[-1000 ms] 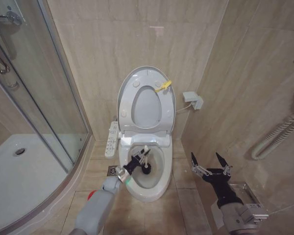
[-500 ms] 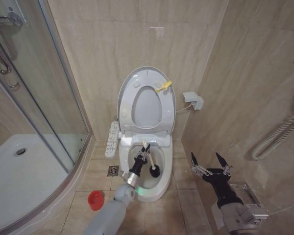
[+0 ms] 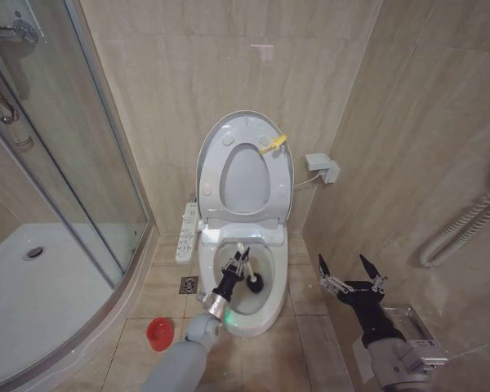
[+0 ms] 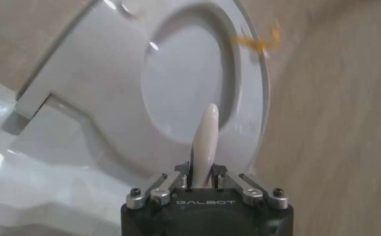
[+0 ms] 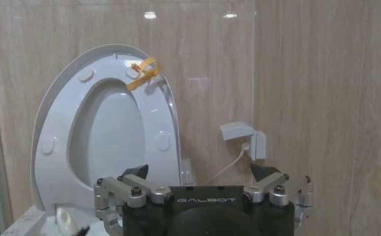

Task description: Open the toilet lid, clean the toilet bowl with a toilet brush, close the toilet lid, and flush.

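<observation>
Beige floor tiles, red cup (image 3: 158, 332) near left. Right gripper (image 3: 349, 274) idle beside toilet, jaws apart. Left gripper (image 3: 235, 269) over toilet bowl (image 3: 271, 312), clamped on toilet brush (image 3: 247, 275), bristle head inside bowl. Toilet lid (image 3: 210, 147) upright against beige wall. Glass shower enclosure (image 3: 82, 163) far left.

Small red cup-shaped plastic holder (image 3: 158, 333) on the beige tiled floor (image 3: 310, 343), just left of the left gripper's arm. Square metal floor drain (image 3: 189, 285) beside the left gripper, on its left. White bidet control panel (image 3: 187, 232) with buttons, beyond and left of it. Curved glass shower enclosure (image 3: 73, 163) with white shower tray (image 3: 33, 286) far left. White wall socket box (image 3: 322, 167) with cable, beyond the right gripper. White corrugated hose (image 3: 465, 224) on the wall to its right.
</observation>
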